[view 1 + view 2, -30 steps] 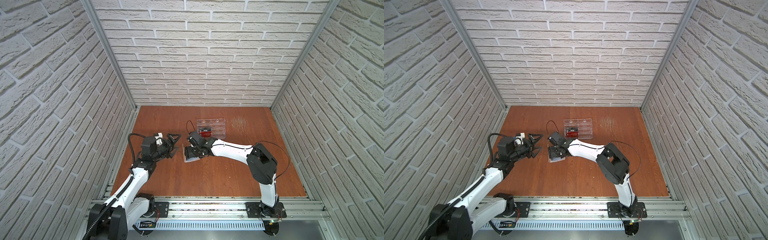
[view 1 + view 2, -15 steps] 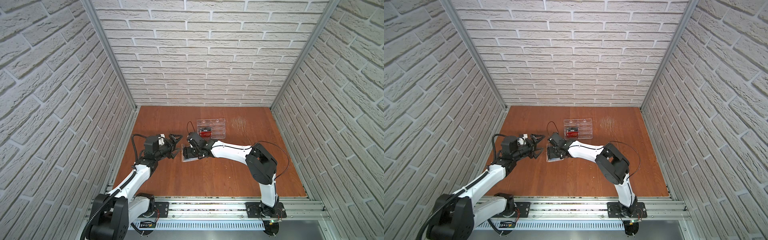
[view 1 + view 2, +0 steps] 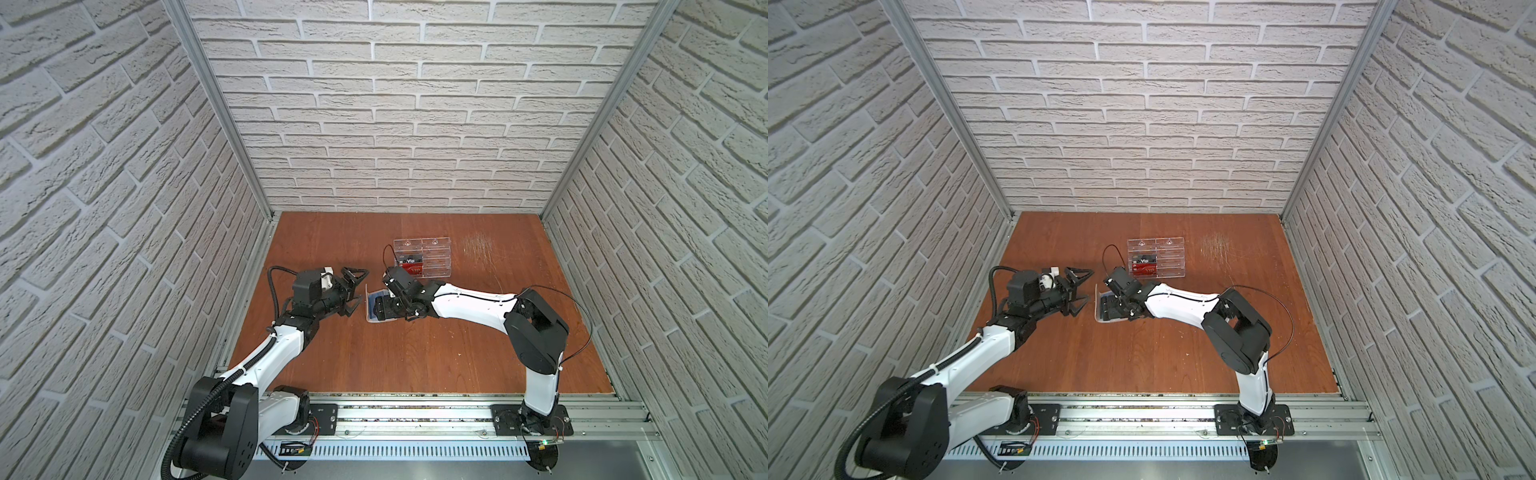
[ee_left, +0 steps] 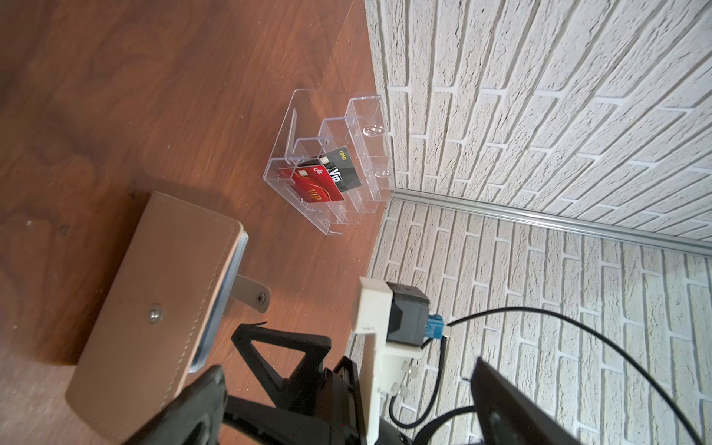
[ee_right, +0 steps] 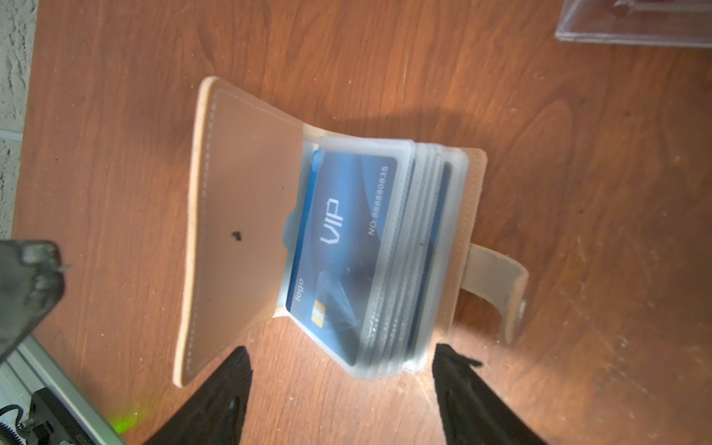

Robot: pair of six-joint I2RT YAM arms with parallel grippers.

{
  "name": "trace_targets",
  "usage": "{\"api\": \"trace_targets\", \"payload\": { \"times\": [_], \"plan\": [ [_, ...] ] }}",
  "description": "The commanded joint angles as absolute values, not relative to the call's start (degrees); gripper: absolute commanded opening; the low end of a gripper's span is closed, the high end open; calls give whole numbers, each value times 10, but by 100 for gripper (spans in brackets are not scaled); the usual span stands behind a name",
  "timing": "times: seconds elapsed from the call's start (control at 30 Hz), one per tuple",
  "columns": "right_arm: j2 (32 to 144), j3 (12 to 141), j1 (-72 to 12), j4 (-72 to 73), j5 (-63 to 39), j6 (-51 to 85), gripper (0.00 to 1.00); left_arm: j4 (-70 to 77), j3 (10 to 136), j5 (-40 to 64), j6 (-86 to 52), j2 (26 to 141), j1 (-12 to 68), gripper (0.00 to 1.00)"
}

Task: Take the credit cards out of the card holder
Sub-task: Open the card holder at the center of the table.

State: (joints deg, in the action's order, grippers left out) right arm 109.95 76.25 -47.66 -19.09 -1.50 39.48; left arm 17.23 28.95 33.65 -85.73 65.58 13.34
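Card holder (image 5: 239, 231) open, credit cards (image 5: 346, 239) readable in both wrist views, left tool (image 3: 360, 291), right tool (image 5: 339, 352) spread, empty

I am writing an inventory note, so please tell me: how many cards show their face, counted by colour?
Blue card, in the card holder: 1
Red card, in the clear rack: 1
Black card, in the clear rack: 1
Total: 3
Further blue edges in the sleeves behind it cannot be counted.
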Motion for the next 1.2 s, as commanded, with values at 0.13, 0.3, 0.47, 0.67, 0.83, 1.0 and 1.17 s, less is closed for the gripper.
{"api": "trace_targets", "payload": {
  "times": [0.13,0.3,0.47,0.67,0.83,1.0,1.17],
  "plan": [
    [1065,732,-464,-176,0,399,76,199,343,311,-852,682,171,98],
    [1063,714,-456,-165,-1,406,75,214,370,299,-855,730,207,98],
    [1060,686,-446,-147,-9,412,74,208,367,287,-845,762,211,98],
    [1060,672,-438,-137,-16,411,74,193,321,292,-826,755,179,98],
    [1064,675,-435,-135,-22,409,72,145,297,297,-791,721,148,99],
    [1062,685,-435,-137,-26,408,71,126,312,303,-786,687,146,99],
    [1050,687,-436,-126,-35,416,71,119,349,292,-801,680,186,98]
  ]
}}
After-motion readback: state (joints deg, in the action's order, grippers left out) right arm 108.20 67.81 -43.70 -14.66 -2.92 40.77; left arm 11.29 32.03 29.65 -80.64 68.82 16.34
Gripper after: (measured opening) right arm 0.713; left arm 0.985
